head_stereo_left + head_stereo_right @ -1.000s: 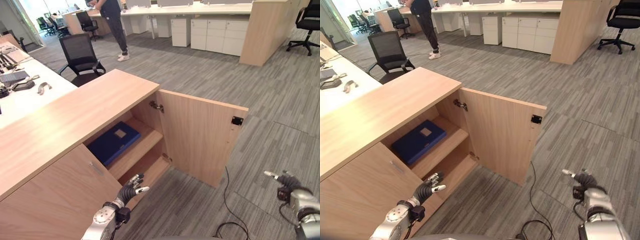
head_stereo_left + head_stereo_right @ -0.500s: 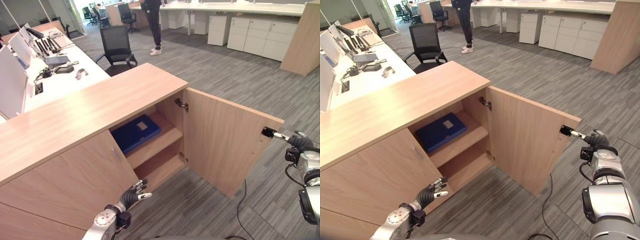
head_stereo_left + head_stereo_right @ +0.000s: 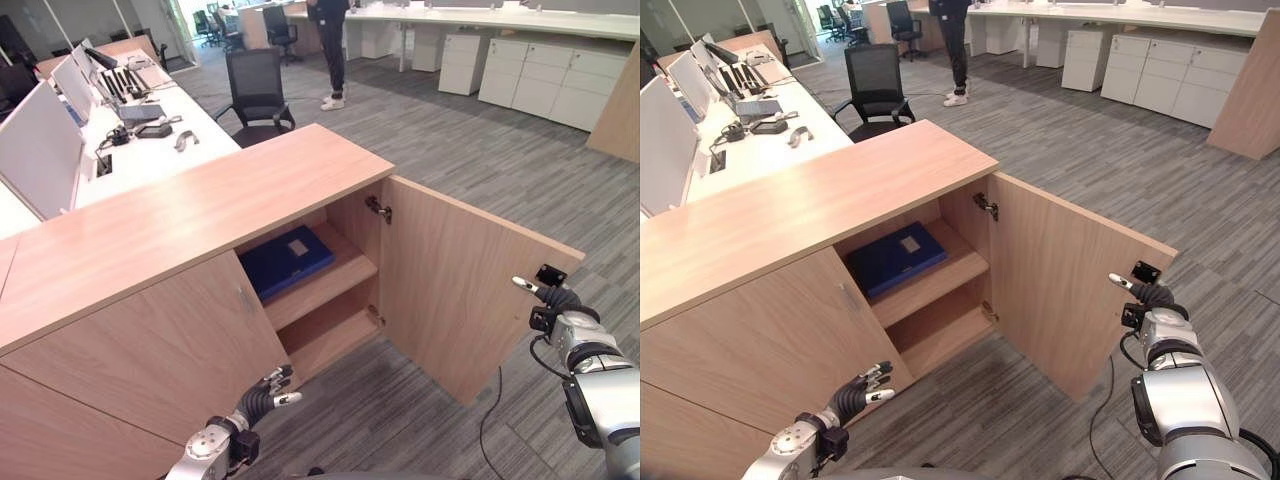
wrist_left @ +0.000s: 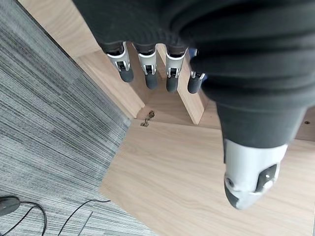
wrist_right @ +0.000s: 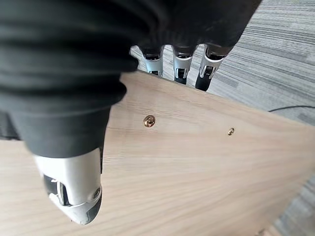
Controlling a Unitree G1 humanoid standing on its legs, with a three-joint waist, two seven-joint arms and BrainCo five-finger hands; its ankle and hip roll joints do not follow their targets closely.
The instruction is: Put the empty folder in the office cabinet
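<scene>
A dark blue folder (image 3: 288, 260) lies flat on the upper shelf of the wooden office cabinet (image 3: 200, 215). The cabinet's right door (image 3: 470, 290) stands wide open. My right hand (image 3: 548, 300) is at the door's free edge, just below the black latch (image 3: 549, 274), with its thumb over the panel's inner face and its fingers behind the door. My left hand (image 3: 855, 392) hangs low in front of the shut left door, its fingers (image 4: 147, 69) straight and holding nothing.
A black office chair (image 3: 256, 90) and a standing person (image 3: 330, 50) are behind the cabinet. A white desk (image 3: 130, 150) with monitors runs along the left. White drawer units (image 3: 540, 75) line the back. Grey carpet spreads to the right of the door.
The camera has swung, shifting the whole scene. My right hand has risen from low over the carpet to the open door's free edge. The left hand stays low.
</scene>
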